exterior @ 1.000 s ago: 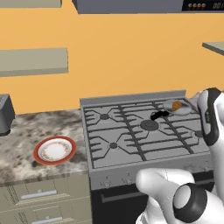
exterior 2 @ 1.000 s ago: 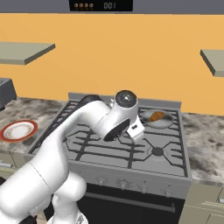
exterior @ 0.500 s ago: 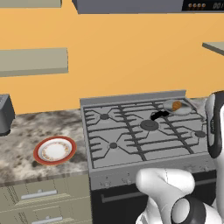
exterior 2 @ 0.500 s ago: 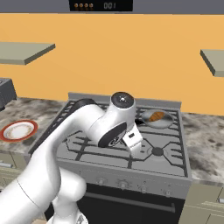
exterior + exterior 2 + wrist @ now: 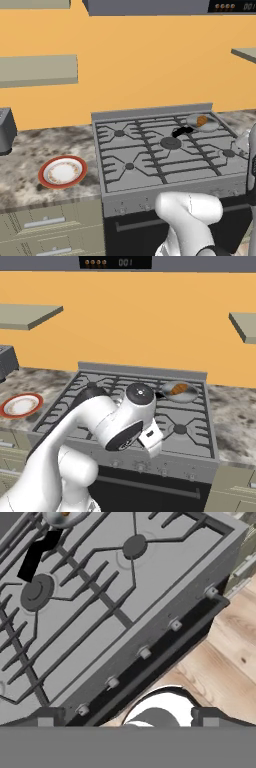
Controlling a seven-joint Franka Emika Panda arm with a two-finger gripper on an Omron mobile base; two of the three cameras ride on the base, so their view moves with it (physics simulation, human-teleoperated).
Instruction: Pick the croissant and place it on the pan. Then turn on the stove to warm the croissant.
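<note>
The croissant (image 5: 202, 120) (image 5: 178, 389) lies in the small grey pan (image 5: 206, 124) (image 5: 186, 395) on the back right burner of the stove (image 5: 165, 150) (image 5: 135, 406). In the hand view the pan (image 5: 62, 517) sits at the top edge, its black handle (image 5: 37, 554) pointing down-left. My gripper (image 5: 127, 719) is open, its fingertips (image 5: 45, 718) wide apart with nothing between them. It hovers above the stove's front edge, looking down on the row of several knobs (image 5: 145, 653). My wrist (image 5: 150, 437) hangs over the front right part of the stove, well away from the pan.
A red-rimmed white plate (image 5: 62, 171) (image 5: 20, 405) rests on the speckled counter left of the stove. A dark appliance (image 5: 4, 130) stands at the far left. Wooden floor (image 5: 235, 642) lies in front of the black oven door (image 5: 165, 657).
The arm has swung away from the pan, down and toward the stove's front edge. The croissant stays in the pan. The jaws remain wide apart.
</note>
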